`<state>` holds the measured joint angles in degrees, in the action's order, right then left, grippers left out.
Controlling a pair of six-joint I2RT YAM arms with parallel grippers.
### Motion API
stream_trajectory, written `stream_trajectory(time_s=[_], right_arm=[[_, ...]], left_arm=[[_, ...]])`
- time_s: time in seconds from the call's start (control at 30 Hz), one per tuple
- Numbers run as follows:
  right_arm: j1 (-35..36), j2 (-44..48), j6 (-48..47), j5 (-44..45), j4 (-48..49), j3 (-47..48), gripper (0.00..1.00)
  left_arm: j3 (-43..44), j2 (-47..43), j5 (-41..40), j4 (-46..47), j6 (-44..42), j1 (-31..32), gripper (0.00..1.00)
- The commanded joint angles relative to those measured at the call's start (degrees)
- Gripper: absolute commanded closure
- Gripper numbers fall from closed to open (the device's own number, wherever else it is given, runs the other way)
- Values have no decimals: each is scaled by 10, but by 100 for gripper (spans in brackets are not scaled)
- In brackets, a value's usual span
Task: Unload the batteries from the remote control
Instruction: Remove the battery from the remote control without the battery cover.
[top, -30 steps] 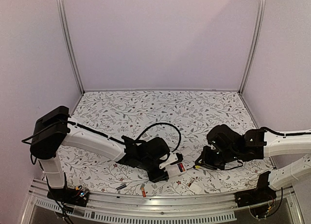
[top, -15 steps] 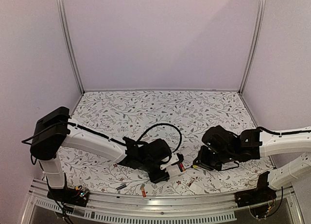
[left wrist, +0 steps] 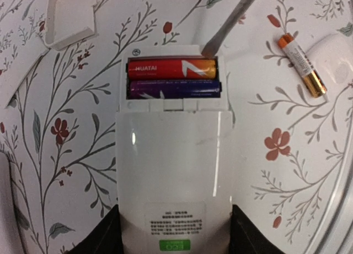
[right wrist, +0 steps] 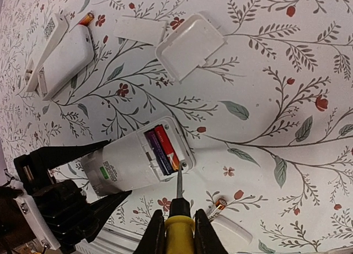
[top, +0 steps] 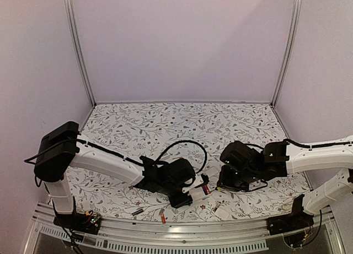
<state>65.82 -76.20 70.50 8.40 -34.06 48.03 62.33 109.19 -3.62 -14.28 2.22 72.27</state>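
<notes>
White plastic remote control (left wrist: 174,171): back side up, battery bay uncovered at its far end. Two cells are seated side by side across the bay, touching. The red-and-orange cylindrical battery (left wrist: 172,68) sits at the outer edge, with the dark purple cylindrical battery (left wrist: 175,88) just inside it. A loose gold-and-white battery with an orange cap (left wrist: 301,64) lies tilted on the floral-print tabletop (left wrist: 66,133). In the left wrist view it is right of the bay, apart from the remote.

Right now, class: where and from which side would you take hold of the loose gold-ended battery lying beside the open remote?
Grip the loose battery across its middle, coming straight down from above. It lies flat and diagonal on the table, so close on its round sides, square to its axis. Its gold end sits by a white piece, so the middle is probably freest.
</notes>
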Motion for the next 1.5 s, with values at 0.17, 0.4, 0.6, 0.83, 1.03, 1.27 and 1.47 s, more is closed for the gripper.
stream_trajectory(time_s=[0.17, 0.4, 0.6, 0.83, 1.03, 1.27, 1.47], right_arm=[[5, -41, -95, -2, -63, 43, 100], [4, -97, -168, -58, -46, 55, 100], [-35, -94, -189, -128, 38, 3, 100], [-86, -23, -162, -207, 211, -113, 100], [-104, 16, -99, -251, 390, -211, 100], [-112, 61, -49, -241, 503, -268, 100], [-123, 146, -34, -210, 499, -296, 100]], left_arm=[[-19, 45, -17, -67, -4, 12, 56], [-20, 47, -9, -67, -9, 15, 57], [-21, 48, 0, -64, -12, 17, 58], [-21, 51, 11, -62, -15, 17, 58], [-19, 55, 17, -62, -15, 18, 58], [-19, 59, 16, -64, -15, 18, 58], [-17, 66, 4, -68, -17, 18, 58]])
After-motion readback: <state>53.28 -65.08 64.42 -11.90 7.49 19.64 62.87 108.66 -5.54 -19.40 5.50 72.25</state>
